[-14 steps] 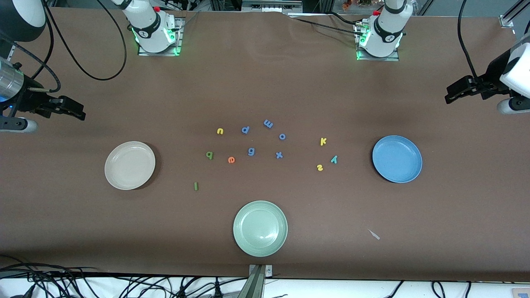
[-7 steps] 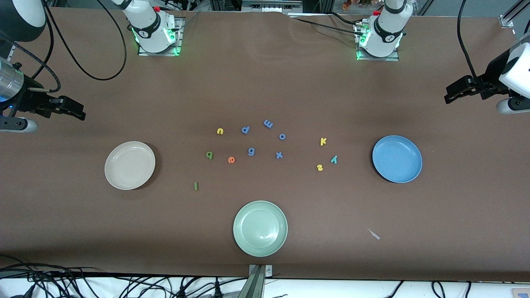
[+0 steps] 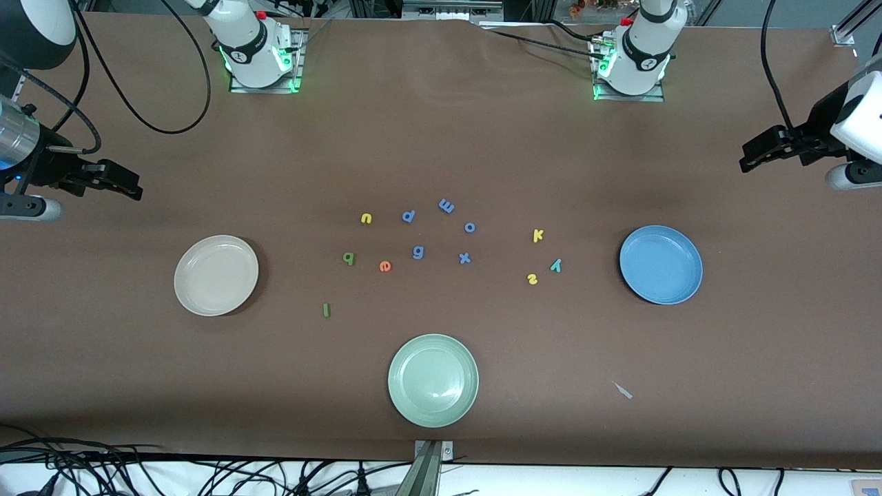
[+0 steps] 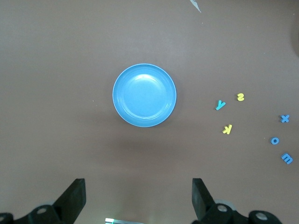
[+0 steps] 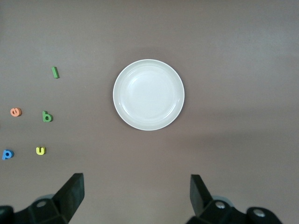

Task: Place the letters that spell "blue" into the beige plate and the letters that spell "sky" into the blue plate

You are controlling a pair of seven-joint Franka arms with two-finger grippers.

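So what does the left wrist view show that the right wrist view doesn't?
Only the left wrist view: the blue plate, yellow s, yellow k, teal y, blue x, o, m. Only the right wrist view: the beige plate, green l, green b, orange e, yellow u, blue p. Both: brown table, own gripper open, empty.

1. The place is a robotics lab, set up as a test bench rather than a home or shop.
2. Two white robot arm bases [image 3: 256,52] [image 3: 632,58] with green lights are bolted to metal plates along one edge of the table [image 3: 441,138].
3. A plain brown cover lies over the whole table, below both grippers.
4. Loose black cables [image 3: 138,89] trail across it, and more tangle along the table's edge nearest the front camera.
5. Metal framing stands above the bases.
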